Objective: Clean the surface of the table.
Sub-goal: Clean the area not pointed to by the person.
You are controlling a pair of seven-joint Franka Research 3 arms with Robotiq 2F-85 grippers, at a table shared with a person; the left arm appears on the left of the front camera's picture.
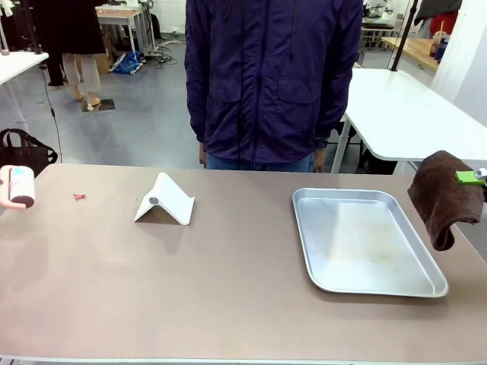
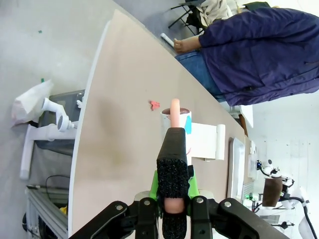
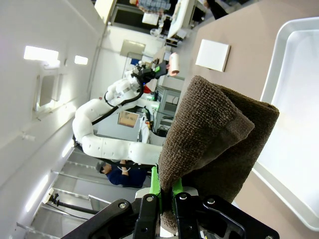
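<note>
Closest to the lens, the table (image 1: 228, 312) spreads its matte taupe top across the front view, from the near edge to the person (image 1: 274, 76) in a dark blue jacket standing at its far side. On its right half lies a silver tray (image 1: 365, 243), bare inside. Over the table's right end hangs a brown cloth (image 1: 441, 198), folded and drooping from the right gripper (image 1: 470, 177). The right wrist view gives that grip close up: the right gripper (image 3: 167, 191) has its jaws clamped tight on the cloth (image 3: 214, 144), with the tray (image 3: 299, 99) beyond it.

Left of centre a white tent-shaped stand (image 1: 165, 200) sits on the top, well apart from the tray. At the left end a lint roller (image 1: 19, 186) hovers. In the left wrist view the left gripper (image 2: 173, 169) is partly open, gripping the roller's pink handle, and the lint roller (image 2: 182, 119) points toward the stand (image 2: 204, 141). A tiny red scrap (image 1: 78, 196) lies on the top between roller and stand; the left wrist view shows that scrap (image 2: 154, 104) just beside the roller.
</note>
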